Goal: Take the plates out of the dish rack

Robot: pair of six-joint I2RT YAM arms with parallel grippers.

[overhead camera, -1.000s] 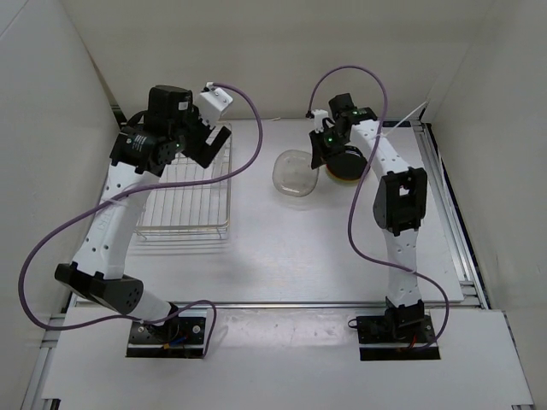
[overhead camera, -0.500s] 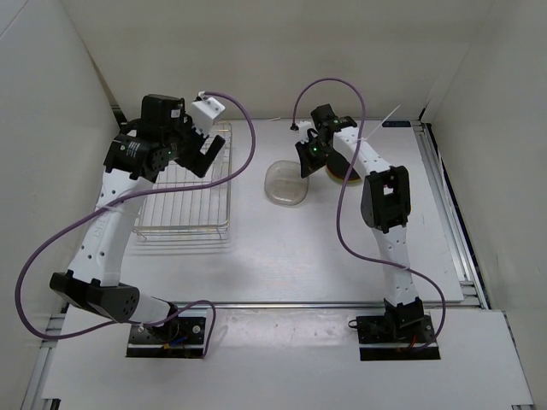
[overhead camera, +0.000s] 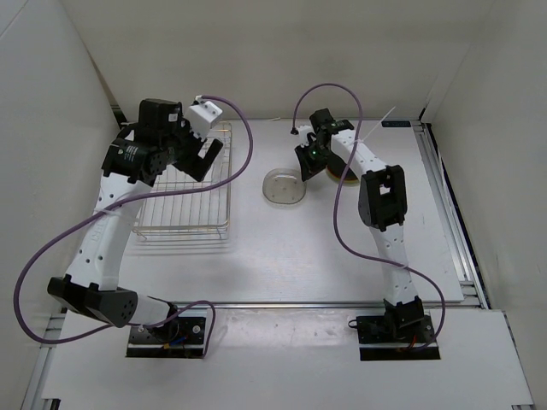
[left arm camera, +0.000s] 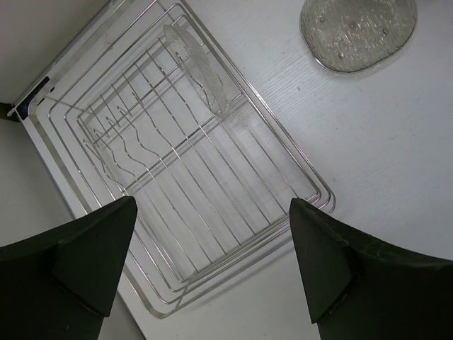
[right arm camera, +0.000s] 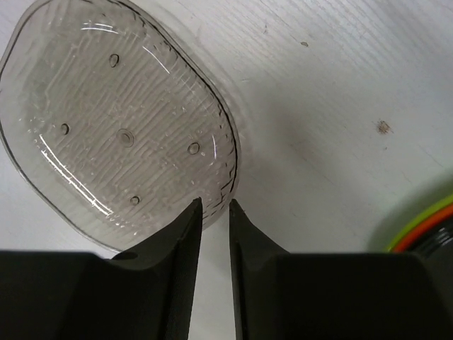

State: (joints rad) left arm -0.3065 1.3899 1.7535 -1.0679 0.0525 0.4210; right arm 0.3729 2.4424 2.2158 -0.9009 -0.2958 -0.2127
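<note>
Plate (right arm camera: 120,127) rim at right end effector (right arm camera: 214,204)

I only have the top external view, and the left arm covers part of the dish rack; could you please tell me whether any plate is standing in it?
Observer: Yes. The left wrist view shows one clear plate-like piece standing on edge in the dish rack.
Operator: Thank you. And what does the right arm's own camera show?
Observer: The right fingers are narrowly apart right at the rim of the clear plate, which lies flat on the table.
</note>
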